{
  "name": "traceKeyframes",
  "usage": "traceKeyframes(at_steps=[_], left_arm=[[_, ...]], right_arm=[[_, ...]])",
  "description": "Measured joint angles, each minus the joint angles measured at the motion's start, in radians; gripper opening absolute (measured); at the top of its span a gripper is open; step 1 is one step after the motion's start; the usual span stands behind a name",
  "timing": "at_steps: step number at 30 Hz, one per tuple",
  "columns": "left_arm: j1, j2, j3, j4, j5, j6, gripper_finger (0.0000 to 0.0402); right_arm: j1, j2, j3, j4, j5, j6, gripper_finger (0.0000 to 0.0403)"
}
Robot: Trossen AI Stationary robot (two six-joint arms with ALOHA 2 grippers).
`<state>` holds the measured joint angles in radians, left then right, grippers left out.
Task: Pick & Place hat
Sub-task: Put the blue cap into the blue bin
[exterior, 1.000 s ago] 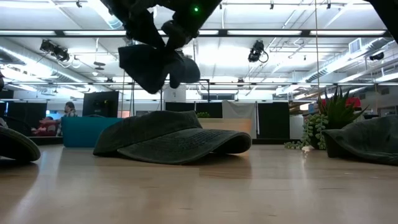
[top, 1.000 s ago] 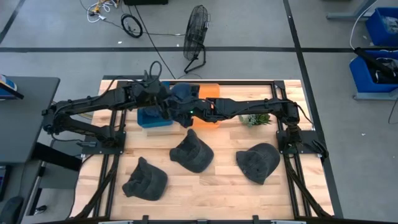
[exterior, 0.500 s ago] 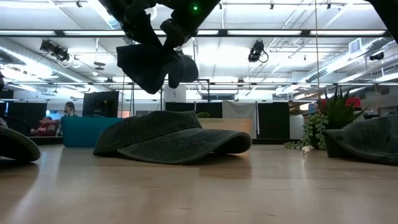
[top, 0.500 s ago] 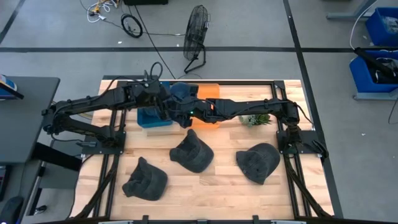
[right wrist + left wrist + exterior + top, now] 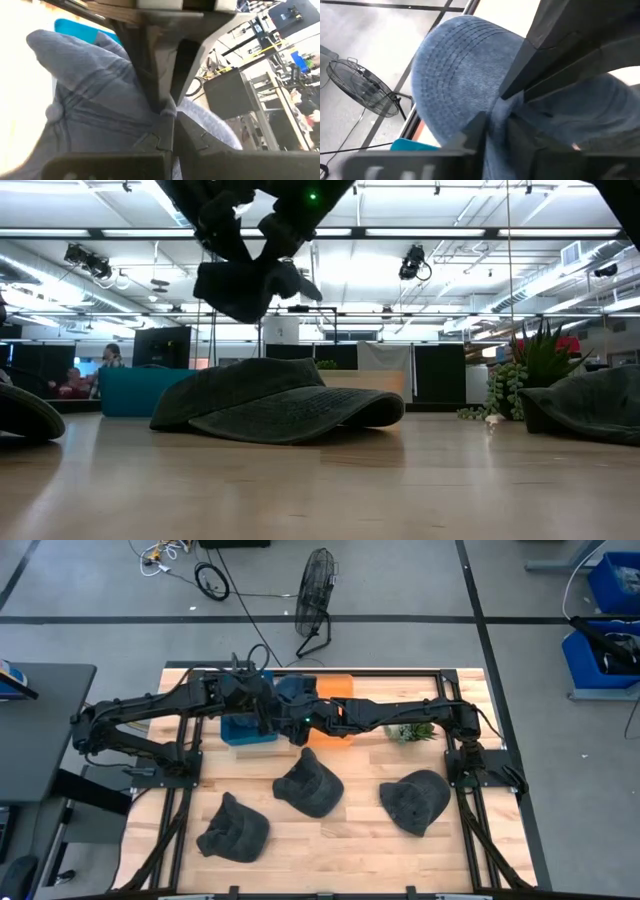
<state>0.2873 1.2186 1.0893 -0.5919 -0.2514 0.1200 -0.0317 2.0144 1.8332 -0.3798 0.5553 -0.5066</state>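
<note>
A blue-grey cap [image 5: 291, 690] hangs in the air between my two grippers, over the blue bin [image 5: 247, 731] and the orange bin [image 5: 337, 688] at the table's far side. In the low view the cap [image 5: 243, 288] is well above the table. My left gripper [image 5: 268, 706] reaches in from the left and is shut on the cap. My right gripper [image 5: 301, 713] reaches in from the right and is also shut on it. The two grippers meet almost fingertip to fingertip. My left gripper pinches bunched cloth [image 5: 496, 109] between its two fingers, just beside the cap's stitched brim [image 5: 455, 65]. It comes slanting down from the table's left. The cap is lifted clear. My right gripper's fingers [image 5: 555, 55] hold the same stretch of cloth from the other side. My right gripper pinches a fold of the cap's crown cloth [image 5: 168, 112] between its two fingers, coming level from the table's right. The crown with its seams and top button [image 5: 52, 113] bulges to one side of the fingers. The cap is clear of the table and bins.
Three dark hats lie on the wooden table: near left [image 5: 235, 830], middle [image 5: 310, 785] and near right [image 5: 415, 802]. A small potted plant [image 5: 410, 730] stands under the right arm. A fan [image 5: 316, 590] stands on the floor beyond the table.
The held cap's upper left part has come down a little, and its low-hanging part has drawn up, so it hangs flatter below the grippers. My right gripper stays shut on it and has hardly shifted; my left has closed further, come down a little and turned slightly.
</note>
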Motion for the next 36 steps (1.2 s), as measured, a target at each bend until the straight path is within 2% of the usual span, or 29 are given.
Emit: traceKeyframes(at_steps=[1, 3, 6, 14, 22, 26, 32, 36], left_arm=[[0.000, 0.000, -0.001, -0.003, 0.001, 0.004, 0.0032], [0.001, 0.001, -0.002, -0.013, 0.004, 0.008, 0.0014], [0.006, 0.000, -0.005, -0.039, -0.025, 0.000, 0.0013], [0.049, -0.002, -0.005, -0.186, -0.124, -0.052, 0.0007], [0.151, 0.012, -0.010, -0.374, -0.174, -0.234, 0.0008], [0.196, 0.011, -0.082, -0.323, -0.199, -0.273, 0.0008], [0.270, 0.011, -0.223, -0.142, -0.212, -0.265, 0.0008], [0.326, 0.012, -0.279, -0.088, -0.216, -0.243, 0.0009]], right_arm=[[-0.003, 0.000, 0.000, -0.005, -0.017, 0.002, 0.0013], [-0.009, 0.000, 0.001, -0.023, -0.061, 0.024, 0.0021], [-0.015, -0.007, 0.004, -0.049, -0.096, 0.061, 0.0037], [-0.014, -0.006, 0.005, -0.121, -0.093, 0.077, 0.0096], [0.019, -0.006, 0.004, -0.303, -0.093, 0.247, 0.0140], [0.049, -0.006, 0.004, -0.414, -0.083, 0.301, 0.0143], [0.086, -0.013, 0.004, -0.522, 0.073, 0.315, 0.0136], [0.095, -0.031, 0.003, -0.572, 0.082, 0.348, 0.0135]])
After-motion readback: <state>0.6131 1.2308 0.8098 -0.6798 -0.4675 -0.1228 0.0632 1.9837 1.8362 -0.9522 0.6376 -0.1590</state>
